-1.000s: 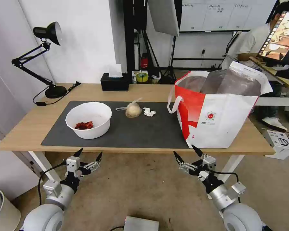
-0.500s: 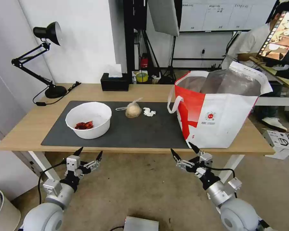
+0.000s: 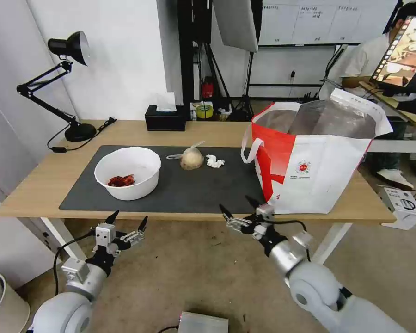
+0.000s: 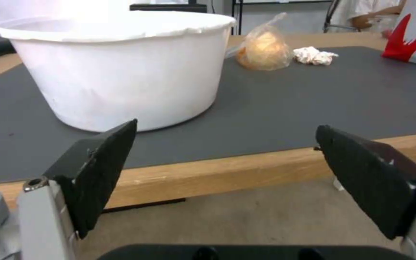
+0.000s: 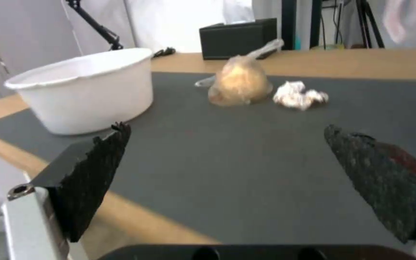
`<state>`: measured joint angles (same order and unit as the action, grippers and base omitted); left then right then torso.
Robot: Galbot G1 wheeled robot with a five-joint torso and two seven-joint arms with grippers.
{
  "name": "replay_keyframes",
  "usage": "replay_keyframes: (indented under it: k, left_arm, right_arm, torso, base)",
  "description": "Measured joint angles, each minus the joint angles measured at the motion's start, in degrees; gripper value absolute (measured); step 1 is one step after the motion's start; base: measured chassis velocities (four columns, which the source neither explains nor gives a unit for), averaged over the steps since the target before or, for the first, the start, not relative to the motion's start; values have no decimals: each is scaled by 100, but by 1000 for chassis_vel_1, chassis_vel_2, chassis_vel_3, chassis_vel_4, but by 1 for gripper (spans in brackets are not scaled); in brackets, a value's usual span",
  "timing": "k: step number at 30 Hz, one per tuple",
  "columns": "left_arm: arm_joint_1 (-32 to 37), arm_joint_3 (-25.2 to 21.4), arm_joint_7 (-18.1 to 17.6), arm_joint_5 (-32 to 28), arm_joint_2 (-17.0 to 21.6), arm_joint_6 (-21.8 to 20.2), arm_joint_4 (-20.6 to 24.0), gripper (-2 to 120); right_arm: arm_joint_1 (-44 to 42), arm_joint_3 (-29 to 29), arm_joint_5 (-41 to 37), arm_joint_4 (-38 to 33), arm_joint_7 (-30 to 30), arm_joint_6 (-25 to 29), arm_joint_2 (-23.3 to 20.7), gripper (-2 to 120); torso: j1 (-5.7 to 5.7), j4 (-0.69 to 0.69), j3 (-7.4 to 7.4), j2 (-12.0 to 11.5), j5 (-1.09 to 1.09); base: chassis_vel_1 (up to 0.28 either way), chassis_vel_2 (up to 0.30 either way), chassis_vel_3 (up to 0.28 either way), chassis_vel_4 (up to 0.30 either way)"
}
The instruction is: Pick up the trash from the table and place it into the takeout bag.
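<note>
On the table (image 3: pixel 37 185), a dark mat (image 3: pixel 208 189) carries the trash: a white bowl (image 3: pixel 127 172) with red scraps (image 3: pixel 121 180), a knotted clear bag with a beige lump (image 3: pixel 192 158) and a crumpled tissue (image 3: pixel 214 161). At the table's right end the takeout bag (image 3: pixel 319 157) stands open. My right gripper (image 3: pixel 235 204) is open at the front edge, facing the knotted bag (image 5: pixel 241 83) and tissue (image 5: pixel 298 94). Below the edge, my left gripper (image 3: pixel 129 217) hangs open before the bowl (image 4: pixel 116 68).
A black desk lamp (image 3: pixel 69 46) stands at the back left corner, and a black tissue box (image 3: pixel 165 118) sits at the back middle. A white bin (image 3: pixel 0 300) is on the floor to the left, a small box (image 3: pixel 404 206) to the right.
My right arm has swung left and up, bringing its open gripper from under the takeout bag to the table's front edge. The left arm has stayed put.
</note>
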<state>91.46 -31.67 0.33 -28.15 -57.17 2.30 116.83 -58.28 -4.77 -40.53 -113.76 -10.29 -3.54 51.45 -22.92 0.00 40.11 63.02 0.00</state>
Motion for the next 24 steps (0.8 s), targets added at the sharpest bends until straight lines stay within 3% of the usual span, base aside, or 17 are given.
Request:
replay_keyframes:
  k: [14, 24]
  left_arm:
    - [70, -66, 66, 243, -62, -1, -65, 100]
    - [99, -84, 63, 240, -134, 9, -37, 100]
  right_arm:
    - [2207, -1397, -529, 770, -1710, -1054, 589, 100]
    - [3274, -1942, -1246, 1537, -2544, -1516, 1034, 100]
  torso:
    - [0, 0, 0, 0, -1]
    - [0, 0, 0, 0, -1]
  base:
    - [0, 0, 0, 0]
    - [0, 0, 0, 0]
